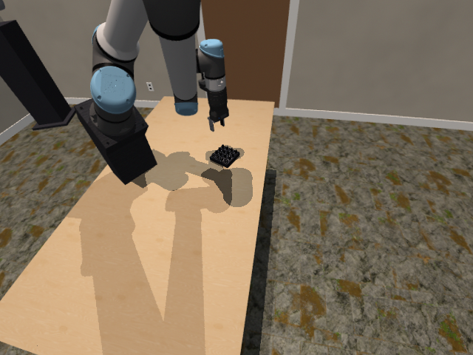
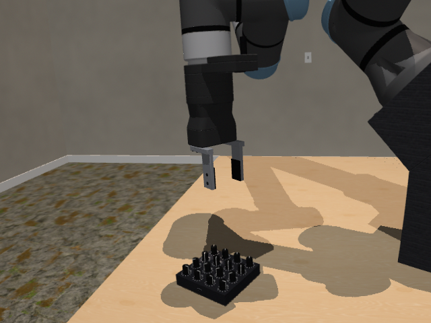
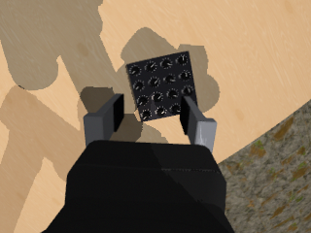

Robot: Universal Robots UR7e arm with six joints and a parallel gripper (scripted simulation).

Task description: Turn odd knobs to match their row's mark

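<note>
While the claw (image 2: 223,173) hangs open, the knob box (image 2: 218,276) sits below.

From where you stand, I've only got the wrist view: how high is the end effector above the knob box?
Observer: Well above it. In the exterior view the end effector hangs open, clear air between it and the knob box.
Operator: Is the box flat on the table?
Observer: Yes, it sits level on the table, all sixteen knobs upright.
Operator: Where's the socket side?
Observer: A small slot shows on the box wall facing the exterior camera.
</note>
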